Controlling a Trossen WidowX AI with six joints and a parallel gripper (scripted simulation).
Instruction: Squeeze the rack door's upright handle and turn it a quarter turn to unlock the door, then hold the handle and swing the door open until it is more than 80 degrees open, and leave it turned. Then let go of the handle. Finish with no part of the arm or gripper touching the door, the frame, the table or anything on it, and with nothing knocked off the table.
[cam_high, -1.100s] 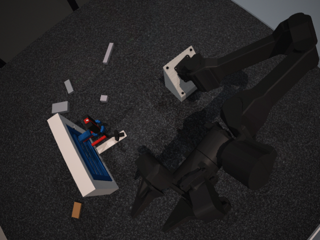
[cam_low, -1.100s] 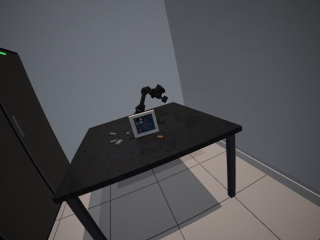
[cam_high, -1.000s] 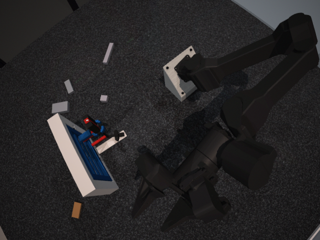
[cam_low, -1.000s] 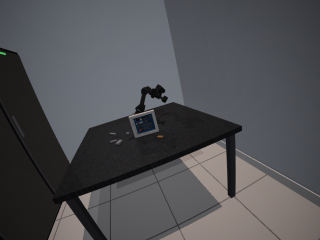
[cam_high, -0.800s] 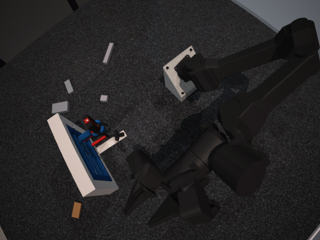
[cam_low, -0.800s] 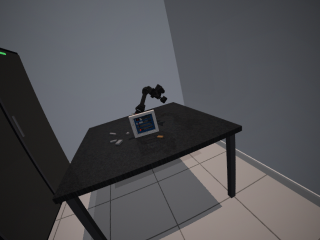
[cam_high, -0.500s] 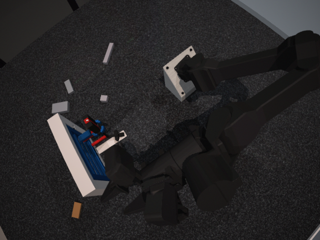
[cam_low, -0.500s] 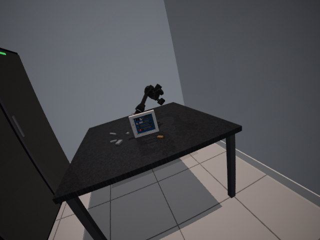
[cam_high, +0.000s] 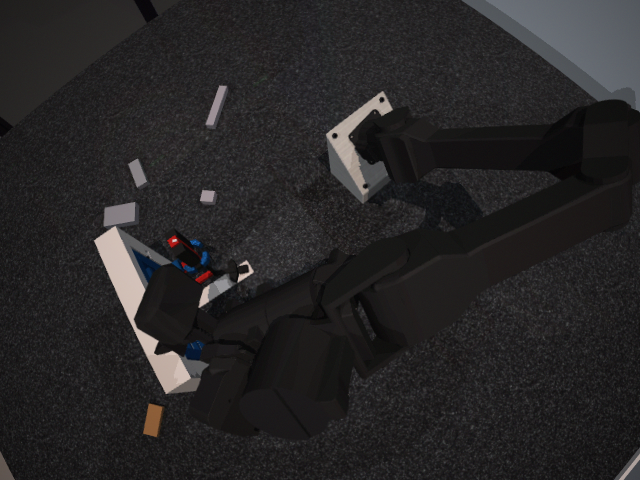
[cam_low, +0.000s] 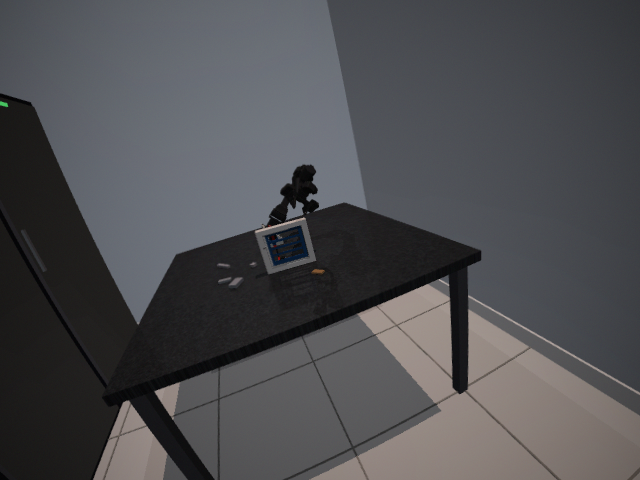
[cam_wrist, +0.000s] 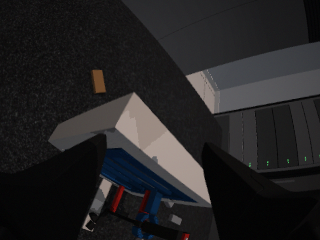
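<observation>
The white rack frame (cam_high: 121, 289) (cam_low: 311, 242) (cam_wrist: 165, 150) stands on the table with a blue panel (cam_high: 144, 263) (cam_wrist: 150, 180) inside it. A narrow white strip (cam_high: 219, 285) (cam_wrist: 100, 197) with a black knob (cam_high: 234, 270) (cam_wrist: 93, 218) projects on the arm's side. Beside it are red and black parts with blue rings (cam_wrist: 145, 227). I cannot make out for certain which part is the door's handle, or how far the door is turned. My gripper (cam_high: 174, 380) (cam_wrist: 155, 146) is partly open, with nothing held between its fingertips. It hangs over the orange block's end of the frame and hides part of it.
An orange block (cam_high: 153, 420) (cam_low: 317, 271) (cam_wrist: 98, 81) lies just past the frame's near end. Several pale blocks lie beyond its other end, including a wide one (cam_high: 120, 213) close to the frame. The arm's pale wedge base (cam_high: 345, 166) stands on the dark table (cam_low: 206, 325).
</observation>
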